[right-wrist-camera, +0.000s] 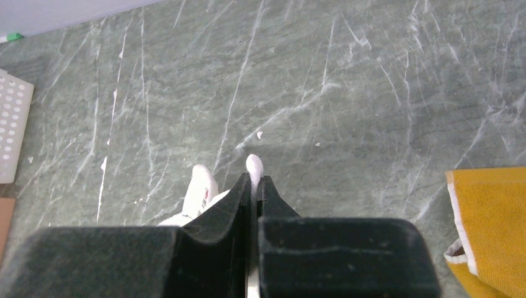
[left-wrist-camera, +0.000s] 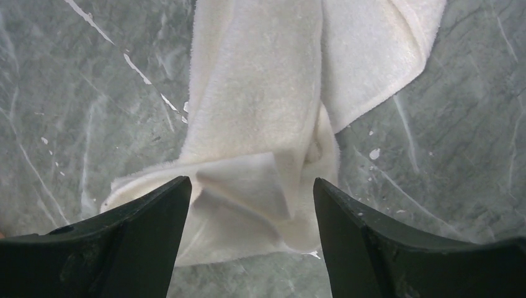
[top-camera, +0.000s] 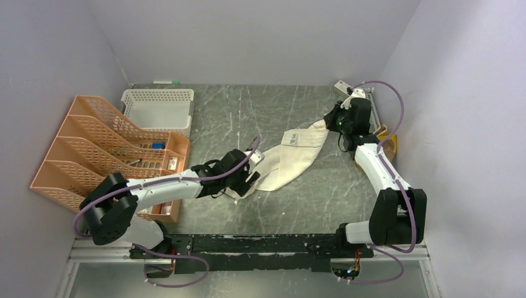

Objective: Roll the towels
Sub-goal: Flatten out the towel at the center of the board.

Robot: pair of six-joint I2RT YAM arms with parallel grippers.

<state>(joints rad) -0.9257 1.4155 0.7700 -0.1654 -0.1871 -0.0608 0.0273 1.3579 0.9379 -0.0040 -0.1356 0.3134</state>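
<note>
1. Spanning the top external view, the off-white towel [top-camera: 291, 155] lies in a loose, crumpled diagonal band on the grey marble-patterned table [top-camera: 248, 112], running from near centre toward the far right.
2. Same view: the left gripper [top-camera: 250, 178] sits at the towel's near-left end, and the right gripper [top-camera: 330, 121] meets its far-right end, where the cloth narrows to a point.
3. Same view: the mustard-yellow towel [top-camera: 391, 149] lies at the right edge of the table, partly hidden behind the right arm and well apart from the off-white one.
4. Same view: orange file racks [top-camera: 105, 155] and a white perforated basket [top-camera: 158, 108] stand along the left wall.
5. Left wrist view: the left gripper [left-wrist-camera: 251, 181] stands wide. Its two dark fingers [left-wrist-camera: 124, 242] flank the folded, bunched end of the off-white towel [left-wrist-camera: 260, 124], which rests on the table between them and is not pinched.
6. Right wrist view: the right gripper [right-wrist-camera: 254, 180] is pressed closed on the off-white towel [right-wrist-camera: 253, 166]. A small tuft of white cloth shows past the fingertips and another fold beside the left finger.
7. Same view: a corner of the mustard-yellow towel [right-wrist-camera: 490, 223], with a pale hem, lies on the table at lower right, and the basket's edge [right-wrist-camera: 12, 124] shows at far left.
</note>
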